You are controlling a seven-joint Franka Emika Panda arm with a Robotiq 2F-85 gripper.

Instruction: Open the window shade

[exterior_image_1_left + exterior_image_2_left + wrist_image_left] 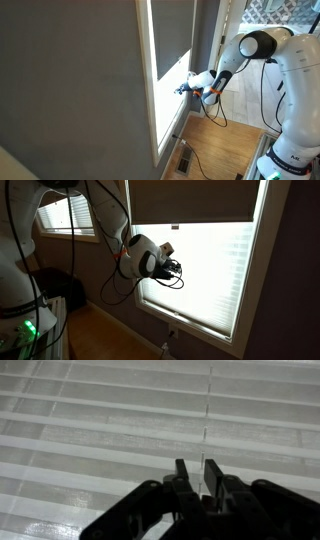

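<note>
The window shade point(172, 35) is a dark-grey roller blind covering the upper part of the white-framed window; it also shows in an exterior view point(195, 200), with its straight bottom edge high up. My gripper point(184, 88) reaches to the bright slatted blind below the shade and shows too in an exterior view point(177, 272). In the wrist view the two black fingers point(198, 472) stand close together with a thin white cord of the blind running down behind them. The fingers are slightly open and hold nothing.
The white window frame point(150, 120) and a broad grey wall panel point(70, 80) stand beside the window. A black cable point(215, 105) hangs from the arm. Wooden floor point(225, 145) lies below. A second window point(65, 215) is further back.
</note>
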